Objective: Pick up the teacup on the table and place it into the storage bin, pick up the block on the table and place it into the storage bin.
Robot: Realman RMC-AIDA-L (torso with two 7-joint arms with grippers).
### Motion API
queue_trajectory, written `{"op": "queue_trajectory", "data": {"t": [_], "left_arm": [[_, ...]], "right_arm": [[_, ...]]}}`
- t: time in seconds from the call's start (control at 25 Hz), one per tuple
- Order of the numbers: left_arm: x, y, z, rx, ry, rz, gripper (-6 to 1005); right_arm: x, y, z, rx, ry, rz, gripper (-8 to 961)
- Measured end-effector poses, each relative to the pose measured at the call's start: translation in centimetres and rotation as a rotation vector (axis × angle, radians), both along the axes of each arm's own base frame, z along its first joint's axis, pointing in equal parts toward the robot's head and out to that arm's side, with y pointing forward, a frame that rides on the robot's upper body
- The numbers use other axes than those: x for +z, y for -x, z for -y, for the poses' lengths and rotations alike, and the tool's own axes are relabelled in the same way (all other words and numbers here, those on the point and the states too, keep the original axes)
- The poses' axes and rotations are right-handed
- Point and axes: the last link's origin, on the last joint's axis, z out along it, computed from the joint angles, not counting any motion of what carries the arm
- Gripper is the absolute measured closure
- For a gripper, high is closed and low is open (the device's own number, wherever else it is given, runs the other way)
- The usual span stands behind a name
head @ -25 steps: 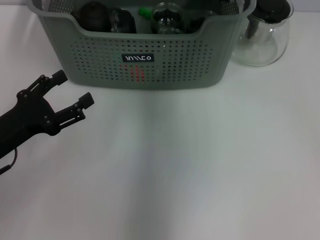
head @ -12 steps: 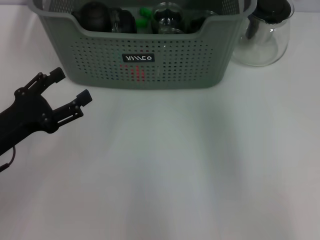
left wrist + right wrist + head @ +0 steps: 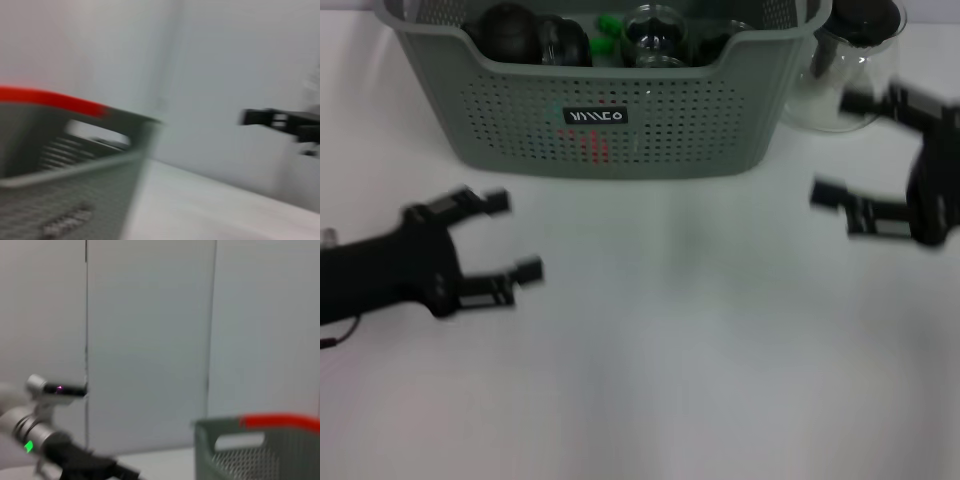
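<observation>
The grey-green storage bin [image 3: 620, 120] stands at the back centre of the table, and its corner also shows in the left wrist view [image 3: 75, 190] and the right wrist view [image 3: 260, 452]. Inside it lie a clear glass teacup [image 3: 655, 25], a green block [image 3: 610, 22] and dark round items [image 3: 510, 30]. My left gripper [image 3: 512, 235] hovers open and empty over the table, in front of the bin's left end. My right gripper [image 3: 835, 147] hangs open and empty at the right, beside the bin's right end.
A clear glass pitcher [image 3: 850, 70] with a black lid stands at the back right, just behind the right gripper. The white tabletop [image 3: 670, 350] stretches in front of the bin. Both wrist views look across to a pale wall [image 3: 150, 340].
The left gripper has swung right and nearer to the table's front. The right arm, unseen before, has come into view at the right.
</observation>
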Motion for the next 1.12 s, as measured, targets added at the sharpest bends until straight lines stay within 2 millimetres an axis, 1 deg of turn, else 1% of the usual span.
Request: {"op": "queue_trajectory", "data": {"t": [0.04, 0.12, 0.2, 0.28, 0.32, 0.52, 0.68, 1.12], "left_arm": [[0.0, -0.1, 0.0, -0.009, 0.013, -0.004, 50], [-0.3, -1.1, -0.3, -0.069, 0.096, -0.021, 50], [-0.6, -1.7, -0.8, -0.098, 0.124, -0.024, 50], [-0.9, -2.1, -1.2, -0.116, 0.131, -0.026, 50], [-1.3, -2.4, -1.4, -0.129, 0.128, -0.028, 50], [-2.8, -2.4, -1.3, -0.157, 0.13, -0.064, 50], [-3.2, -2.1, -1.2, -0.146, 0.132, -0.08, 50], [-3.2, -2.0, -1.1, -0.139, 0.138, -0.082, 50]], "right_arm": [[-0.6, -0.8, 0.4, -0.009, 0.023, 0.009, 13], [-2.3, -2.0, 1.1, -0.011, 0.073, 0.046, 13], [-3.8, -2.7, 1.4, 0.003, 0.108, 0.075, 13], [-5.0, -3.0, 1.3, 0.017, 0.127, 0.074, 13], [-5.3, -3.0, 1.1, 0.02, 0.131, 0.071, 13], [-7.3, -3.3, 0.3, -0.01, 0.193, 0.102, 13], [-8.0, -3.1, 0.0, -0.009, 0.204, 0.125, 12], [-8.3, -2.6, -0.3, -0.001, 0.205, 0.119, 12]]}}
